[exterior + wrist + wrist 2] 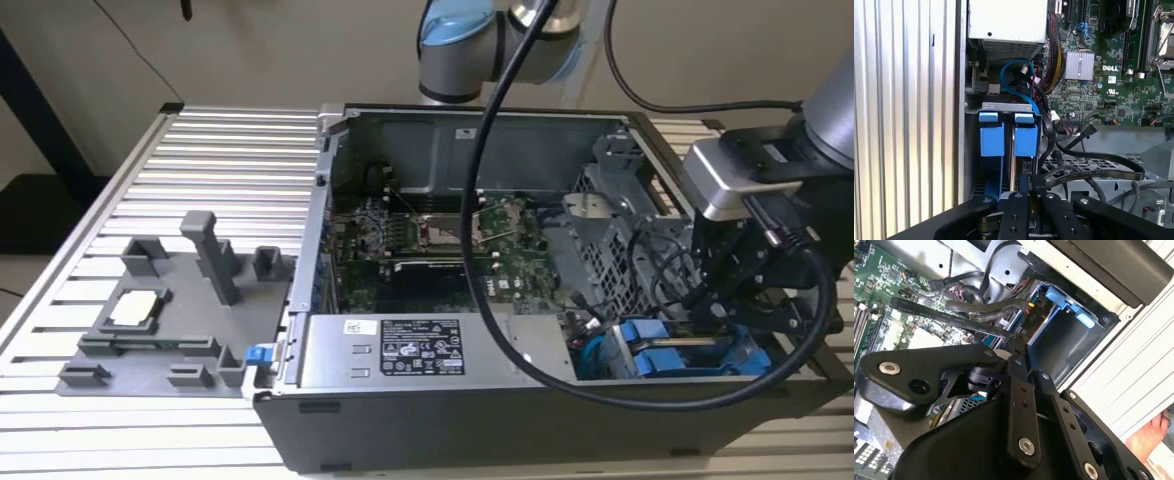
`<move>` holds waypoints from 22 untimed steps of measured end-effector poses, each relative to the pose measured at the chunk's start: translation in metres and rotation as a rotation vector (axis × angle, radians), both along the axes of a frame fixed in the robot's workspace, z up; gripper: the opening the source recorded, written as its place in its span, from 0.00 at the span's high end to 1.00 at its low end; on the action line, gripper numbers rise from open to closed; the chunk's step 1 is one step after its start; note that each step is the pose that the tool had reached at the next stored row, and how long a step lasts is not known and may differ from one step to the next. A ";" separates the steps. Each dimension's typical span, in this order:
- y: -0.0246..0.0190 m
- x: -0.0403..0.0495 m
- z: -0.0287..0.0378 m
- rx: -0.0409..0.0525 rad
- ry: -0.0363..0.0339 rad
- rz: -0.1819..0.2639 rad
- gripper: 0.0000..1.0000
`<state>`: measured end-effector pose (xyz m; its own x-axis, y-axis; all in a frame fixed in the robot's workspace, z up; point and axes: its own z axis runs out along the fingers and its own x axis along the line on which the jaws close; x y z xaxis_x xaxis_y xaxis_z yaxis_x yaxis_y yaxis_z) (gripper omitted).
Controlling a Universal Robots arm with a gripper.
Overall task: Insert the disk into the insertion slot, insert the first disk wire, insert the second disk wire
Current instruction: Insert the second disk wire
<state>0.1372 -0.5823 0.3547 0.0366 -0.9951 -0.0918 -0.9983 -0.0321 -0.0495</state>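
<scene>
The disk's blue carrier point(661, 345) sits in the insertion slot point(694, 365) at the open computer case's corner, on the exterior view's right. In the first wrist view, two blue end tabs point(1025, 140) stand side by side in that bay. A flat black disk wire point(954, 317) runs across the case and ends at my fingertips. The same disk wire point(1104, 172) loops in toward the tips in the first wrist view. My gripper point(1017, 342) point(1029, 181) point(714, 315) is shut on the wire's end, right at the bay's mouth beside the carrier.
The grey power supply box point(400, 350) lies along the case's front wall, and the motherboard point(427, 240) lies behind it. Bundled cables point(1046, 70) and a blue cable point(1014, 80) crowd the bay. A grey fixture point(174, 300) stands on the slatted table. A person's hand point(1154, 435) rests by the case.
</scene>
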 end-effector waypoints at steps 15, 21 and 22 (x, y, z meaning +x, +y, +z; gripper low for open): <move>0.0021 -0.0156 -0.0103 0.0000 -0.0517 0.000 0.84; 0.0030 -0.0179 -0.0132 -0.0007 -0.1068 0.000 0.84; 0.0031 -0.0186 -0.0139 -0.0013 -0.1102 0.000 0.84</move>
<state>0.1186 -0.5793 0.3408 0.0464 -0.9952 -0.0859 -0.9868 -0.0323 -0.1590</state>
